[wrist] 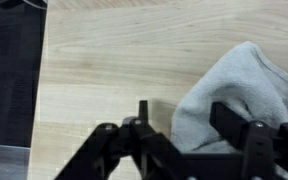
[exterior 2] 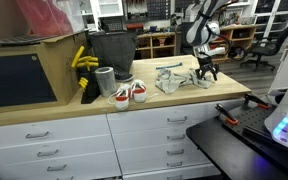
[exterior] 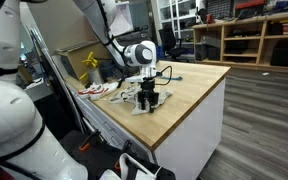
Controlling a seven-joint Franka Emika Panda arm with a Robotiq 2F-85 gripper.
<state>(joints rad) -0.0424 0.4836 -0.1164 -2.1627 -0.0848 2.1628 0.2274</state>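
A light grey cloth (wrist: 239, 85) lies crumpled on the wooden countertop (wrist: 104, 70). In the wrist view my gripper (wrist: 184, 118) is down over its edge. The right finger (wrist: 229, 122) rests against the fabric, and a strip of bare wood shows between the left finger (wrist: 142, 112) and the cloth. The jaws stand apart, with a fold of cloth partly between them. In both exterior views the gripper (exterior: 150, 97) (exterior 2: 206, 72) points down over the pale cloth (exterior: 132, 97) (exterior 2: 170, 80).
A pair of red and white sneakers (exterior 2: 129, 94) sits near the counter's front edge, next to a grey cylinder (exterior 2: 105, 80). Behind them stand a black bin (exterior 2: 110, 50) and something yellow (exterior 2: 81, 58). The counter's edge (exterior: 189, 110) drops to white drawers (exterior 2: 144, 130).
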